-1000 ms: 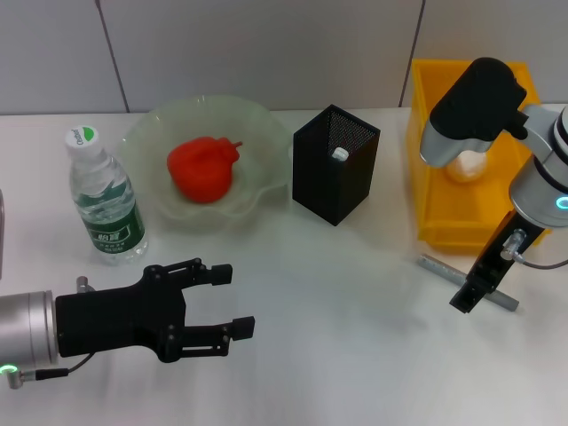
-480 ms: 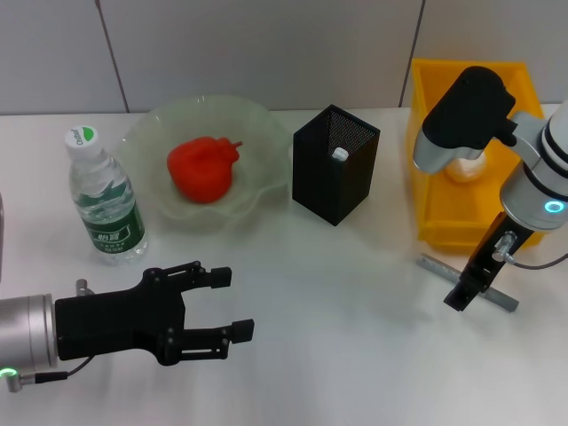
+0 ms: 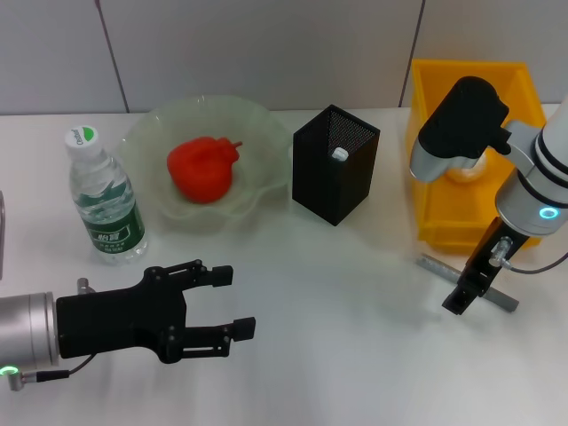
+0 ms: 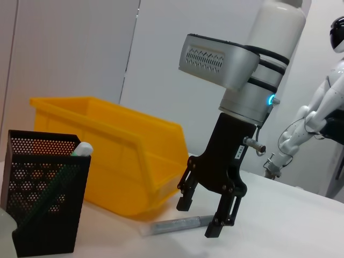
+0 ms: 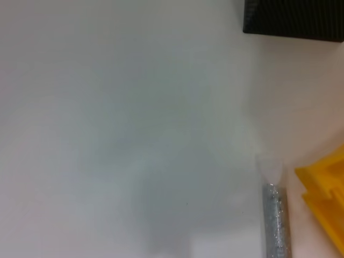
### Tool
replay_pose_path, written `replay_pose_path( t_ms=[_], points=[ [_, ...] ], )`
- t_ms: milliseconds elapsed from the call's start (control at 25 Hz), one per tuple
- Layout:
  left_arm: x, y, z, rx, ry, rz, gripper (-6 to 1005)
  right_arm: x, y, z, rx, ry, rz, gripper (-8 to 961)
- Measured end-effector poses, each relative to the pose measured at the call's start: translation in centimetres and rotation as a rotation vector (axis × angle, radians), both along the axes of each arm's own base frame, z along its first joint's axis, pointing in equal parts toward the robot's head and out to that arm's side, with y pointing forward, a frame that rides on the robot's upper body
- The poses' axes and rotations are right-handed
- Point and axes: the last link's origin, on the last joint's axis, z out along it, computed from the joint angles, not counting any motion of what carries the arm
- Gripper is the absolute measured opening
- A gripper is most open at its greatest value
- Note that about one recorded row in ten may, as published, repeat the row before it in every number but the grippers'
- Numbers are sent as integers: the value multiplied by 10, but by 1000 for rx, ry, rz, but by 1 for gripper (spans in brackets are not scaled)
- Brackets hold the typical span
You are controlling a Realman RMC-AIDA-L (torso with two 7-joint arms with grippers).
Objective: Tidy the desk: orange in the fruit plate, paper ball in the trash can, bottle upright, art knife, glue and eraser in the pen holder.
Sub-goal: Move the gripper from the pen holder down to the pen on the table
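Grey metallic rod on the desk, just in front of the bin. My right gripper hangs over it, jaws spread and empty, straddling the rod in the left wrist view. I judge the pickup as the step in hand: I'd centre the jaws across the rod, go down to the desk, then close.

Left gripper: released, empty, low over the near desk.

Holder: one white-tipped item.
Plate: orange.
Bin: pale ball, partly hidden.
Bottle: upright beside the plate.
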Motion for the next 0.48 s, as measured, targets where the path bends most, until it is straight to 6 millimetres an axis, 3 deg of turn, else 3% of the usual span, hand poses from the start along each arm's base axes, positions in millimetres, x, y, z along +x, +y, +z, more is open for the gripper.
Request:
replay_pose_path(
  t_ms=[480],
  points=[
    [1, 0, -1, -2, -4, 2, 847, 4, 1, -3, -4, 0, 1, 770]
  ],
)
